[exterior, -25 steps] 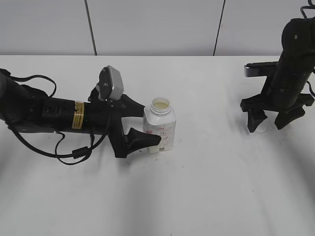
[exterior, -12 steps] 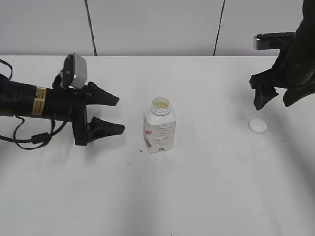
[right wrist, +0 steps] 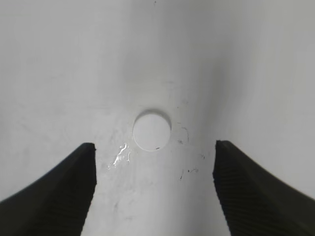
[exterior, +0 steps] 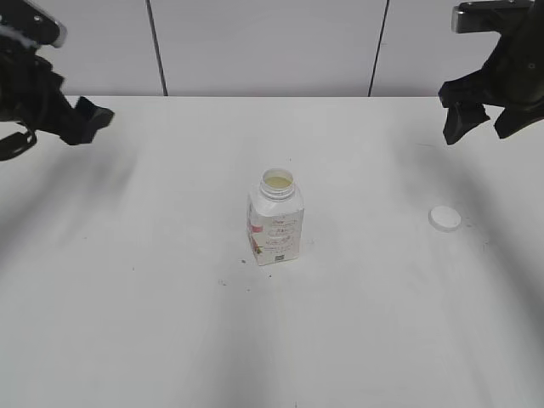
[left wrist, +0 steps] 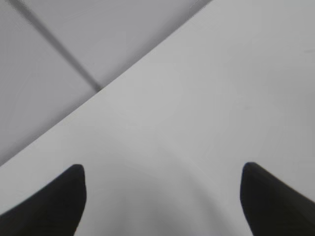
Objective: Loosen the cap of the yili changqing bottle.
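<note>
- Yili changqing bottle (exterior: 276, 219): stands upright near the middle of the desk (exterior: 170, 323), free of both claws. Small squarish white plastic body, rounded shoulders, wide ribbed neck. The mouth is open, with pale creamy contents visible inside. Pink-red print and a small dark square mark sit on the near face.
- Cap (exterior: 444, 218): lies flat on the desk, well to the right of the bottle and apart from it. A small round white disc; the edge ribbing is too small to make out. In the right wrist view the cap (right wrist: 152, 130) sits on the desk directly below and between the two claw tips, which suggests it was set down there on purpose, clear of the bottle.
- Judgement: with the cap off and parked, the loosening looks complete; both arms are placed well away so nothing can knock the open bottle.
- Right claw (exterior: 482, 119): black, wedge-shaped tips, raised at the far right above the cap, spread wide and holding nothing.
- Left claw (left wrist: 162, 196): black tips spread wide, empty, at the far left edge of the scene, well apart from the bottle.
- Desk: plain matte white surface, with faint dark specks and a small wet-looking smear (right wrist: 119, 155) just left of the cap.
- Backdrop: pale wall panels (exterior: 263, 47) with dark vertical seams.
</note>
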Robot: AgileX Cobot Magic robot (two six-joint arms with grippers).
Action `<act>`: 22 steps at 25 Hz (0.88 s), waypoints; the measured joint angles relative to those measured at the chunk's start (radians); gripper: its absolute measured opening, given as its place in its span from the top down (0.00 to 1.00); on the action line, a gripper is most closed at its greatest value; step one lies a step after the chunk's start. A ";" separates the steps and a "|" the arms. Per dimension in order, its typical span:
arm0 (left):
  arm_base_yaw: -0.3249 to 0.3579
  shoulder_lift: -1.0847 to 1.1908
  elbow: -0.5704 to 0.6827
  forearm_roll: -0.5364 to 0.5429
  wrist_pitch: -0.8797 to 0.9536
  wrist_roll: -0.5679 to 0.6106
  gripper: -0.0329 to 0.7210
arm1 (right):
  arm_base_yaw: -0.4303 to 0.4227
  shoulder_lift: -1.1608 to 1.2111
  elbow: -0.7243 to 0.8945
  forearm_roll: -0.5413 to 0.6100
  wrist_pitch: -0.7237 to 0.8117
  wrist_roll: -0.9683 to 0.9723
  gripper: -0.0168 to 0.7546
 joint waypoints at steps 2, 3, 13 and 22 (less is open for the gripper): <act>0.005 -0.033 -0.002 -0.079 0.167 0.000 0.18 | 0.000 0.000 -0.015 -0.001 0.000 -0.001 0.22; 0.006 -0.046 -0.005 -0.113 0.250 0.000 0.18 | 0.000 0.000 -0.023 -0.004 0.000 -0.001 0.22; 0.008 -0.122 -0.109 -0.662 0.806 0.266 0.22 | 0.000 -0.009 -0.182 -0.031 0.102 -0.004 0.22; 0.008 -0.128 -0.239 -0.994 1.252 0.517 0.23 | 0.000 -0.011 -0.273 -0.033 0.286 -0.006 0.22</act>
